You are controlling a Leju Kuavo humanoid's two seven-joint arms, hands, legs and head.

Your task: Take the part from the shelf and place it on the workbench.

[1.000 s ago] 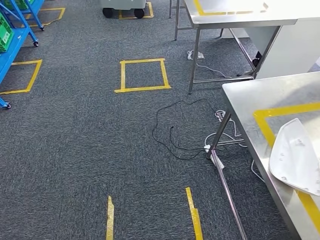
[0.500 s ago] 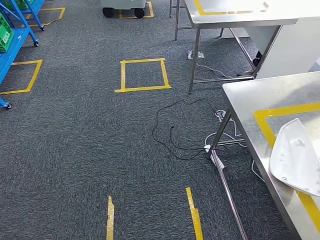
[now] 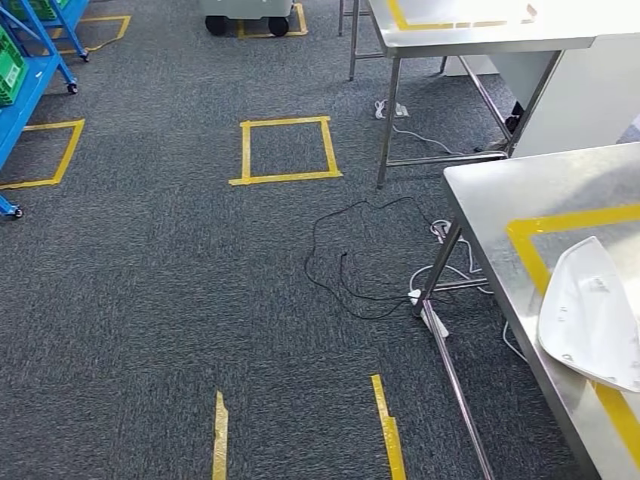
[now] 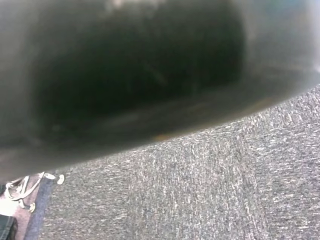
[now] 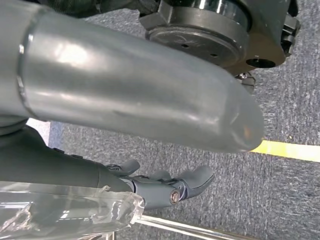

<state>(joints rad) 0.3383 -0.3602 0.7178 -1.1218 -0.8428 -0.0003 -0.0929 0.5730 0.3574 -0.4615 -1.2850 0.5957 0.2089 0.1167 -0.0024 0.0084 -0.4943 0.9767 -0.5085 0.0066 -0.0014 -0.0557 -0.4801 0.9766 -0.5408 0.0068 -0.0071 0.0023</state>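
Observation:
The white curved part (image 3: pixel 591 315) lies flat on the steel workbench (image 3: pixel 490 195) at the right of the head view, across the near edge of a yellow tape outline (image 3: pixel 528 250). No hand touches it. In the right wrist view my right hand (image 5: pixel 162 187) hangs over the carpet with its dark fingers (image 5: pixel 196 177) stretched out and nothing in them. The blue shelf (image 3: pixel 23 85) with a green bin (image 3: pixel 9 65) stands at the far left of the head view.
A black cable (image 3: pixel 347 260) and white cords (image 3: pixel 445 270) lie on the grey carpet beside the workbench leg (image 3: pixel 434 275). A second steel table (image 3: pixel 483 35) stands behind. Yellow tape squares (image 3: pixel 285 150) and strips (image 3: pixel 389 430) mark the floor.

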